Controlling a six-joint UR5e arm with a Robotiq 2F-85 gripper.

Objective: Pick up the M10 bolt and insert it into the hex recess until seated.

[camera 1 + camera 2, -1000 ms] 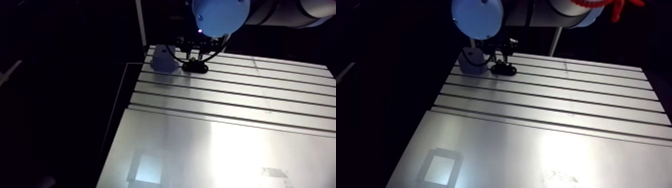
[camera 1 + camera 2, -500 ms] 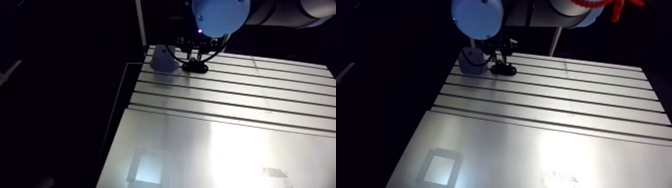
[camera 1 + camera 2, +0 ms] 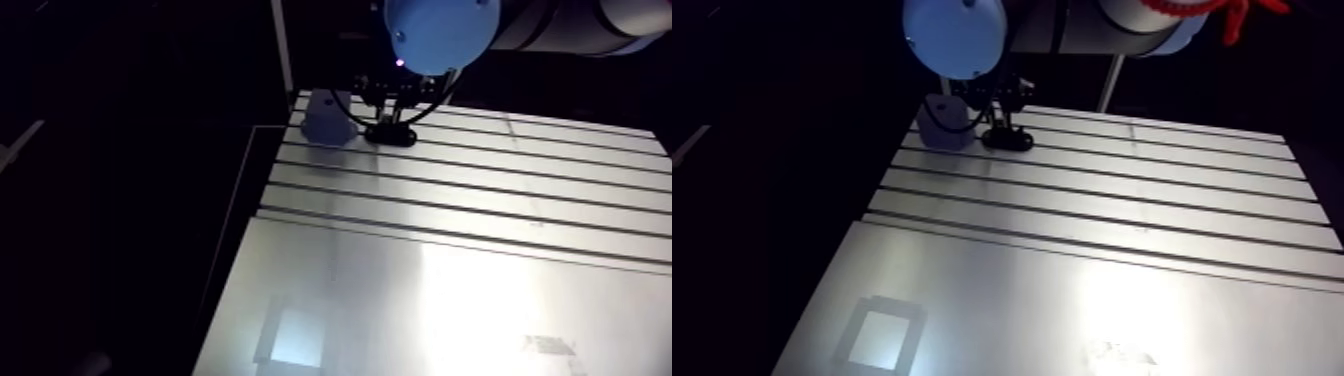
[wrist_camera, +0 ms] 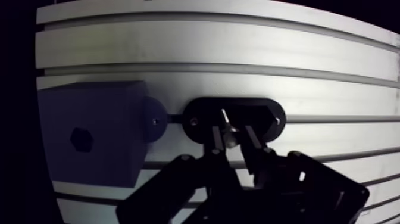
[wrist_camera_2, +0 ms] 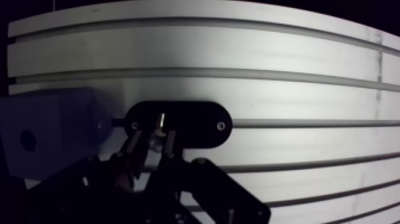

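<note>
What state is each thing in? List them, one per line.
M10 bolt: in the black holder, not lifted.
black holder: flat on the table, bolt in it.
hex recess: empty, in the block face.
gripper: down at the bolt; grip unclear.

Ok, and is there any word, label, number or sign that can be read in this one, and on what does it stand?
None can be read.
The grey block, its hex recess, the black oval holder, the bolt and the gripper show no lettering.
A mottled patch on the smooth plate in front of the slotted table, in the arm view, may be print or a reflection: too blurred to tell.
</note>
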